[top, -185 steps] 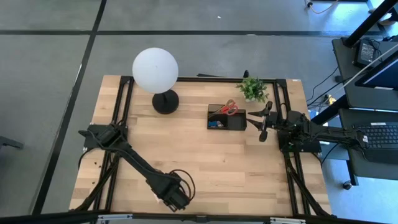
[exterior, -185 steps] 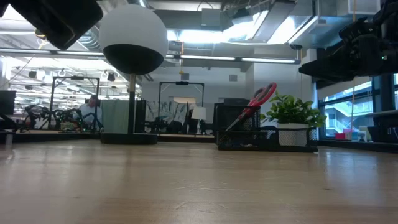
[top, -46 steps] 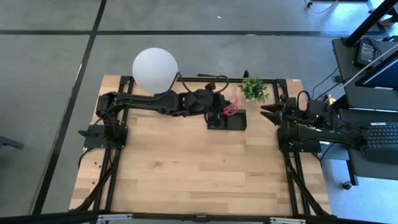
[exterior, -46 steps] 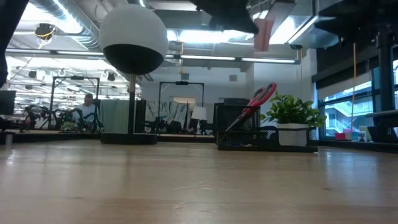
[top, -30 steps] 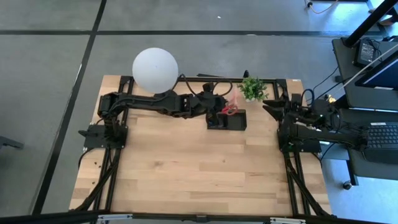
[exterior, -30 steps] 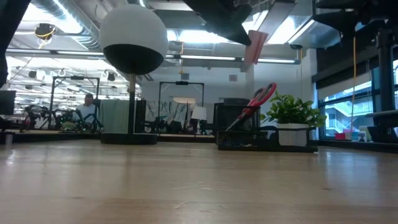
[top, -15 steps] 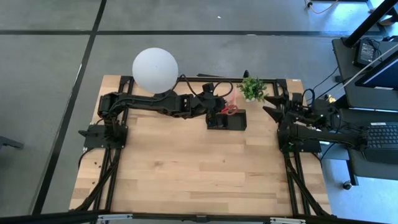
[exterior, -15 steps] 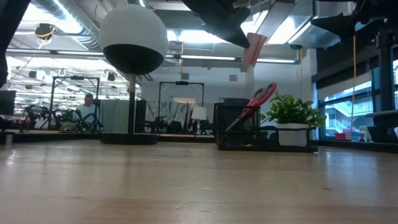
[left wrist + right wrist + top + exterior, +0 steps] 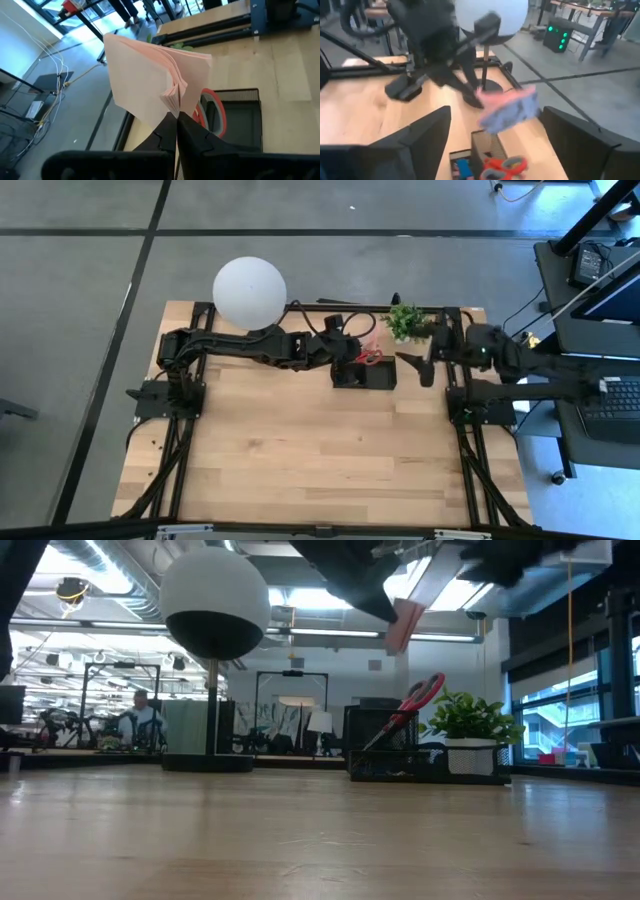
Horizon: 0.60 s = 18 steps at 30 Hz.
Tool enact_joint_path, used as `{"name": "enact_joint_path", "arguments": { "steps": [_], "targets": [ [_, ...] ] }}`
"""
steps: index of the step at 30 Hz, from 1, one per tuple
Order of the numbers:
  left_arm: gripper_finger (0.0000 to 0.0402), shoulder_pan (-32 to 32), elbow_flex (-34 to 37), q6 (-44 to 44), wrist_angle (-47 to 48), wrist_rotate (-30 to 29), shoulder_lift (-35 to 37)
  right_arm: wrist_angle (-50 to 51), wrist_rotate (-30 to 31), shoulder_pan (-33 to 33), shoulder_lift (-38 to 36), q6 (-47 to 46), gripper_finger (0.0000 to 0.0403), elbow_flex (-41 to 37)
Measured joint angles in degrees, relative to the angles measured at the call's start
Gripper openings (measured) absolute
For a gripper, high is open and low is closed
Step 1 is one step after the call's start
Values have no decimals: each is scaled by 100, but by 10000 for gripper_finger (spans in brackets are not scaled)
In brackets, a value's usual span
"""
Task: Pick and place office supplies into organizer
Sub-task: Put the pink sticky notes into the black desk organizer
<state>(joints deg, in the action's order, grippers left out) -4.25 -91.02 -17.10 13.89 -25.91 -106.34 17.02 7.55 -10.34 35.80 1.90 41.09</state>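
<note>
Left gripper (image 9: 176, 118) pinches sticky-note pad (image 9: 150, 85) above organizer (image 9: 364, 369).

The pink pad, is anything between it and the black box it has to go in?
Partly. The left gripper holds the pad in the air above the box, with open air below it. But the scissors already stand in one compartment, their red handles sticking up close under the pad.

Left hand (image 9: 352, 346) over black organizer (image 9: 364, 369) with red scissors (image 9: 372, 357), right hand (image 9: 414, 365) beside it
</note>
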Motion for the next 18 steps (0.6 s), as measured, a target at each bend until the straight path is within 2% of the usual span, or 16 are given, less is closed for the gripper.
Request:
{"name": "enact_joint_path", "arguments": {
  "steps": [9,18],
  "targets": [
    [2,2,0,-11,239,9,0,2027,-13,3,1763,1114,319,2445],
    [2,49,0,-15,269,11,0,2880,-316,234,3234,2108,319,3580]
  ]
}}
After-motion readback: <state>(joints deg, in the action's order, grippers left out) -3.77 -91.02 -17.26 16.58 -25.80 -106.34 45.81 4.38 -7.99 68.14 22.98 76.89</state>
